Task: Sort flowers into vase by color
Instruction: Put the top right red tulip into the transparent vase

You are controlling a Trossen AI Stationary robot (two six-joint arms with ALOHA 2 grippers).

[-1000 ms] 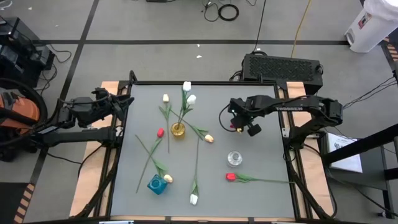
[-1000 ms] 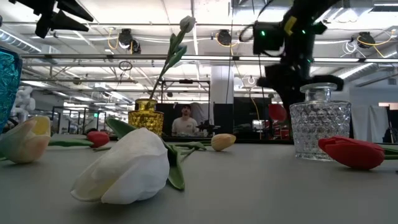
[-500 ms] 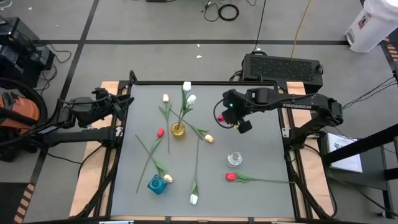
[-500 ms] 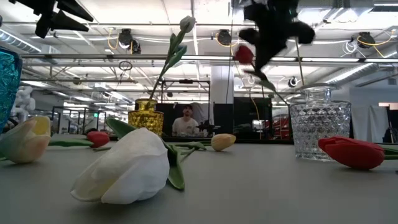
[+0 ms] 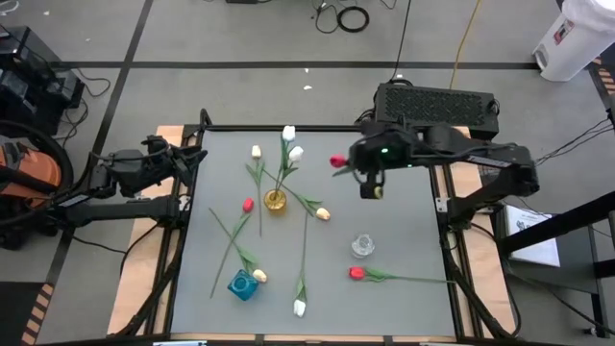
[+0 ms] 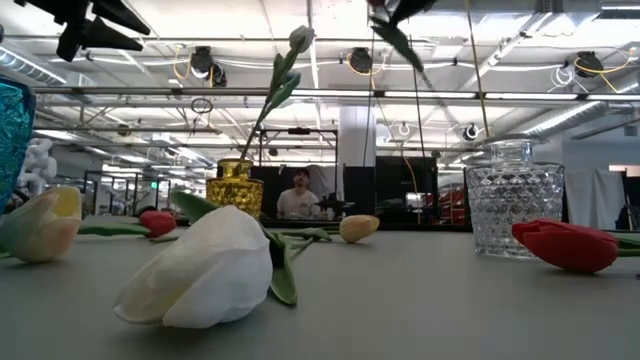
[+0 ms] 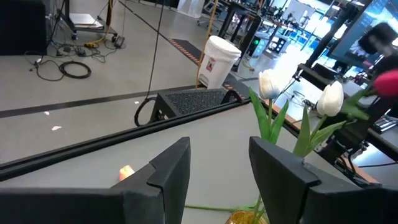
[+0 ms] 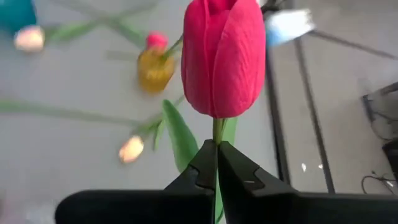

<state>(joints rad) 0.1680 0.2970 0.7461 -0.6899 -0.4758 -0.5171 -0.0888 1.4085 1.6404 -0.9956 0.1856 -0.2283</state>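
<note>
Overhead, I had the right gripper [image 8: 217, 163] pinched tight on the thin green stem of a smooth red tulip [image 8: 224, 57], while the left gripper [image 7: 214, 163] waited agape.

No legible text, labels, brands or numbers on anything in view.

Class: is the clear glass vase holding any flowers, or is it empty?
Empty: the clear vase stands upright with no stems inside, from above and from the table.
</note>
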